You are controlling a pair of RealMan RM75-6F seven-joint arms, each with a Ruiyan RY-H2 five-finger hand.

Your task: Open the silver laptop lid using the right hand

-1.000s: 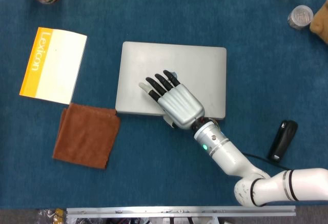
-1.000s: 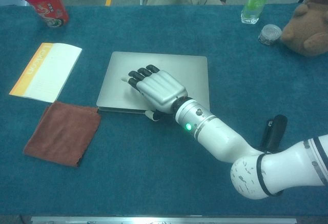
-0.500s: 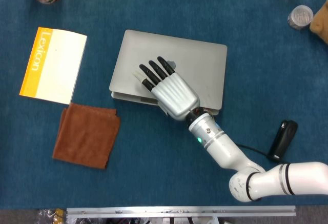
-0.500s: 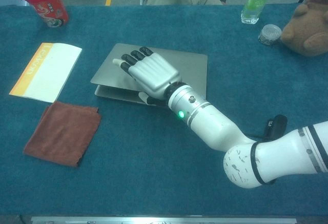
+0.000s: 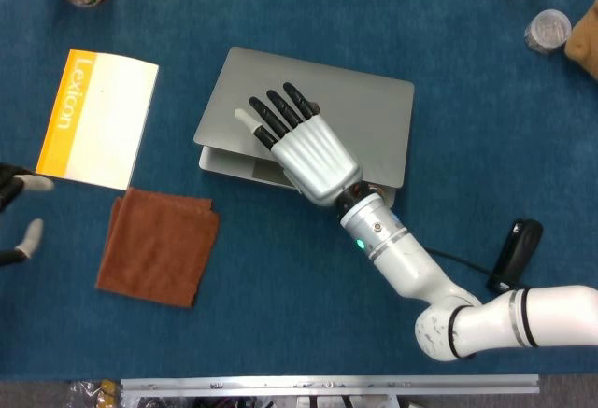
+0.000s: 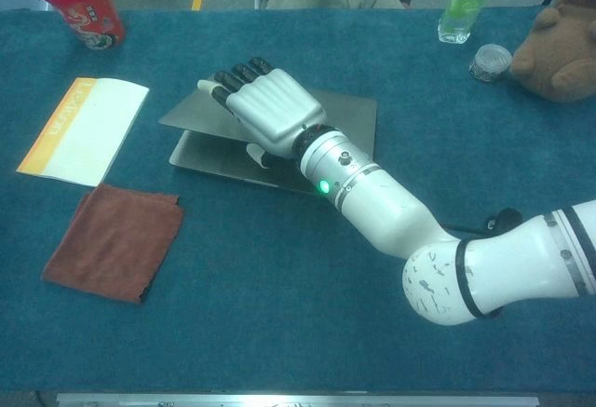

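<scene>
The silver laptop [image 5: 366,117] [image 6: 350,118] lies mid-table, its lid raised a little at the front-left corner so a gap shows above the base [image 5: 227,162] [image 6: 207,156]. My right hand [image 5: 306,150] [image 6: 271,109] grips the lid's front edge, dark fingers lying flat on top and the thumb tucked underneath. My left hand [image 5: 17,210] shows only as a few fingertips at the left edge of the head view, spread apart and holding nothing.
A yellow-and-white booklet [image 5: 98,119] [image 6: 84,128] and a brown cloth [image 5: 159,245] [image 6: 116,239] lie left of the laptop. A red cup [image 6: 79,2] stands far left; a green bottle [image 6: 463,2], small jar [image 6: 491,61] and plush toy [image 6: 563,48] far right. A black device [image 5: 517,254] lies right.
The right hand has lifted the lid's front edge off the base, opening a growing gap. Left-hand fingertips have come into the head view at the left edge.
</scene>
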